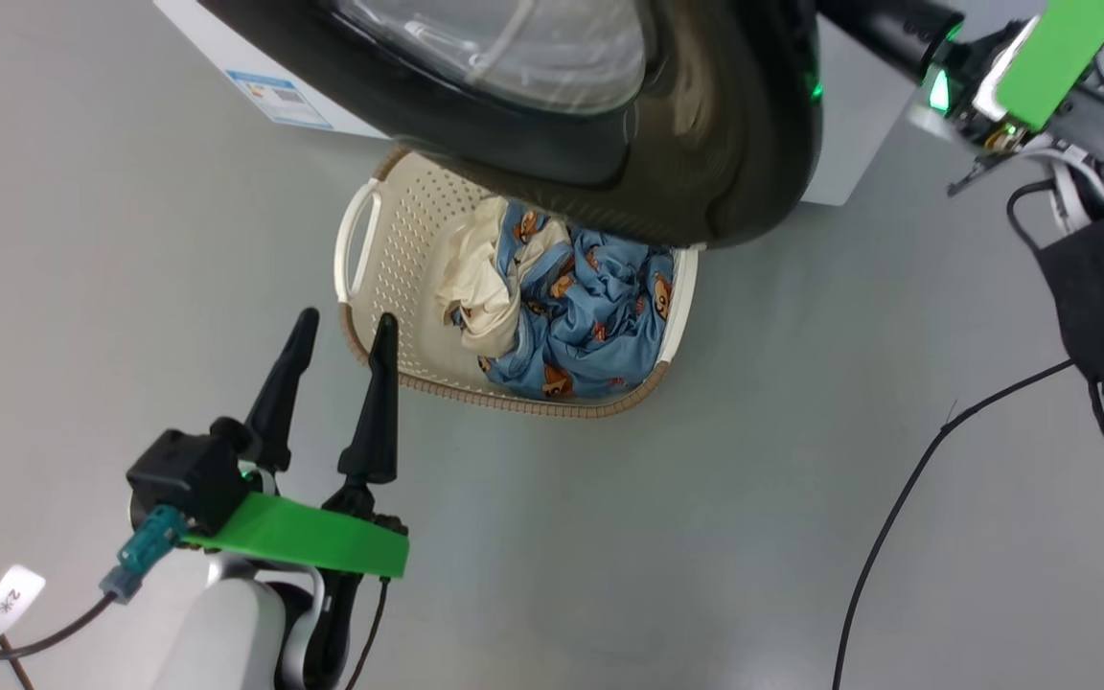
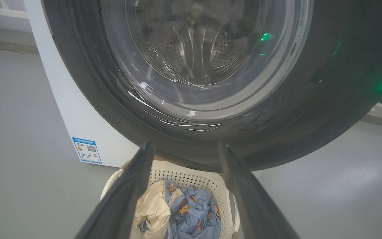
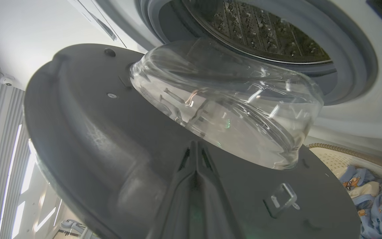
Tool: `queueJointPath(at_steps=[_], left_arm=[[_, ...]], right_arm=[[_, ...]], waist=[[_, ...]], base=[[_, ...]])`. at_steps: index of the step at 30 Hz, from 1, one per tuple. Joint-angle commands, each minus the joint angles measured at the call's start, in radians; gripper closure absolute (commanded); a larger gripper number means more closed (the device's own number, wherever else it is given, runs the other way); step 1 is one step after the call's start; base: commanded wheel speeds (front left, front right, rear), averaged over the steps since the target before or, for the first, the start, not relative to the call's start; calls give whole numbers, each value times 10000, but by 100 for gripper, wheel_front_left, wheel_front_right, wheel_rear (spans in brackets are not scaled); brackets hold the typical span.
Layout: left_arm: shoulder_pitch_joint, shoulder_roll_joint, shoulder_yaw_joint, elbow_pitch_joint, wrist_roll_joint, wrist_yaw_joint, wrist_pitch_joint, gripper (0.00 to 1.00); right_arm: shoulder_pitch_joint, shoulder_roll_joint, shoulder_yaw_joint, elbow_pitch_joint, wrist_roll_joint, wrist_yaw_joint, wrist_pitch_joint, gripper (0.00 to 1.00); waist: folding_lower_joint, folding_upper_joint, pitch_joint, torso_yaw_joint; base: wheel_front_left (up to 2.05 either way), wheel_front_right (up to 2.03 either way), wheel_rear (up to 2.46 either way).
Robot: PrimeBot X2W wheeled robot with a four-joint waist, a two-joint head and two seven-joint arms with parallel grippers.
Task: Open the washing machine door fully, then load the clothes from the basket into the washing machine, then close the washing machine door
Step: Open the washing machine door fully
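Washing machine door (image 3: 95,149) hangs swung out from the drum opening, its grey inner face turned to the right gripper (image 3: 196,147). That gripper's two dark fingers are pressed together with nothing between them. They lie along that face just below the bulging clear glass bowl (image 3: 230,106); whether the tips touch the plastic cannot be told.

Behind the bowl, the steel perforated drum (image 3: 270,30) sits uncovered inside its grey rubber seal (image 3: 353,66). From the head view, the door's wide glossy black ring (image 1: 705,144) overhangs the far end of the basket (image 1: 399,240), which stands on the grey floor (image 1: 82,287) in front of the washing machine (image 1: 849,125).

On count: one door, one white washer with one blue label sticker (image 1: 279,99), and one cream basket with a brown woven-look rim. The clothes (image 1: 581,316) lie in that basket. They include one plain cream piece (image 1: 480,278) and bear-printed blue cloth too bunched to count.

Left gripper (image 1: 346,326) hovers near the basket's front left corner, fingers spread wide, holding nothing and touching nothing. A black cable (image 1: 897,498) trails across the floor to the right.
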Motion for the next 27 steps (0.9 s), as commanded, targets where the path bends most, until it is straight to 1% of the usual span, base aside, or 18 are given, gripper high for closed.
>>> queueJointPath(at_steps=[1,20,27], left_arm=[[197,266,380,-184,125,-25,-63,0],[762,265,672,-157,285,-25,-63,0],[1025,265,805,-140,402,-25,-63,0]], right_arm=[[318,304,168,-372,4,14,103,100],[1648,626,680,-1011,93,14,585,100],[2116,907,978,-1407,128,14,865,100]], waist=[[0,-1,-143,-42],[0,-1,-1038,-61],[0,-1,-1282,-119]], base=[[0,0,0],[0,0,0],[0,0,0]])
